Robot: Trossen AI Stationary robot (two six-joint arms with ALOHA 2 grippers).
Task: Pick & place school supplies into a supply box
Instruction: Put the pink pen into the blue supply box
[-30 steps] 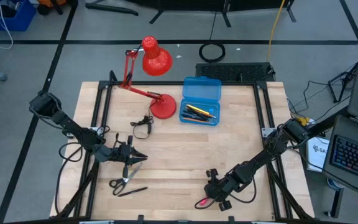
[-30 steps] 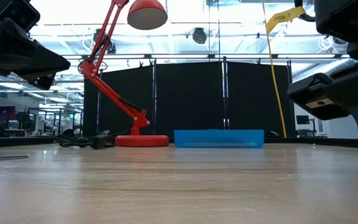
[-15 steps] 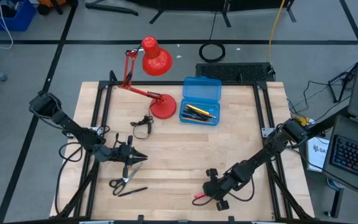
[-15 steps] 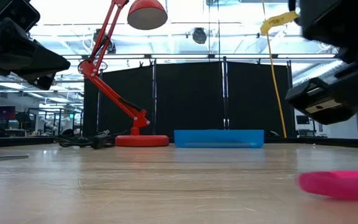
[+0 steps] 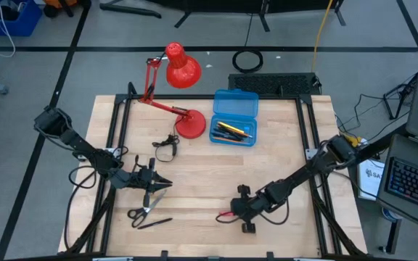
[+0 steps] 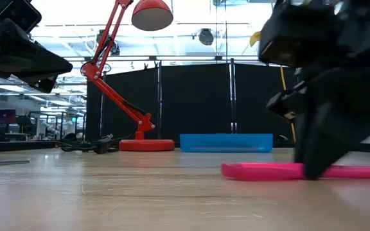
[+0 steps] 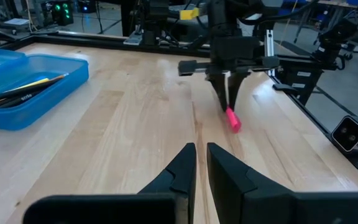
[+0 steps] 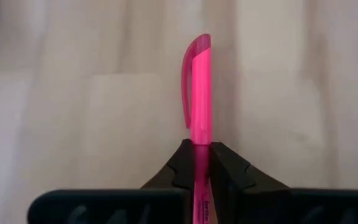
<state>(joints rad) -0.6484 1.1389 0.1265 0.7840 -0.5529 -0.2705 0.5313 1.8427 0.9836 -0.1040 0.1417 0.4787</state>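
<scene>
Fingers of the right gripper point(image 8: 201, 163) are closing tightly on the pink pen point(image 8: 199, 93), pinching its barrel so that the capped end is sticking out straight ahead of the tips; a second ago the pen was lying near the front edge of the desk point(image 5: 209, 174) under the gripper, and now it is travelling with the fingers toward the middle of the desk, which suggests the grasp is holding; in the low view the pen point(image 6: 268, 171) is sitting level, right at the wood or just above it; I cannot tell which. Well ahead of these fingers, at the far edge, the supply box point(image 5: 234, 117) is lying open with pens and a pencil already inside, beside the base of the red desk lamp point(image 5: 182, 93); the pink pen is looking like the next item to go in, and a lift is probably needed to clear the box wall. Fingers of the left gripper point(image 5: 158, 183) are resting almost shut on nothing, unmoved; just beside them the scissors point(image 5: 142, 212) and a thin black pen point(image 5: 154, 223) are waiting.
</scene>
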